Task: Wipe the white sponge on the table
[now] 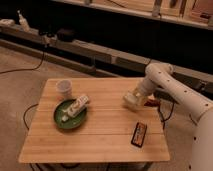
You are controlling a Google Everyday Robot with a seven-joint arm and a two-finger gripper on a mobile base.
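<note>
The arm (176, 91) is glossy white, rounded tubes with a bulbous elbow. Its pale gripper (134, 100) sits by the table (95, 142)'s right edge.

Table (100, 131) carries cup (63, 88), green plate (61, 120), dark device (140, 134); sponge (130, 102) in gripper (137, 96) above table.

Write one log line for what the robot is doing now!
task: wipe | pincer: at white sponge | white sponge: in pincer, above table

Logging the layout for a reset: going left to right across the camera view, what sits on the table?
Green plate → white sponge, held above the table in the gripper. White cup is behind the plate, dark flat object is in front of the sponge; both omitted.
</note>
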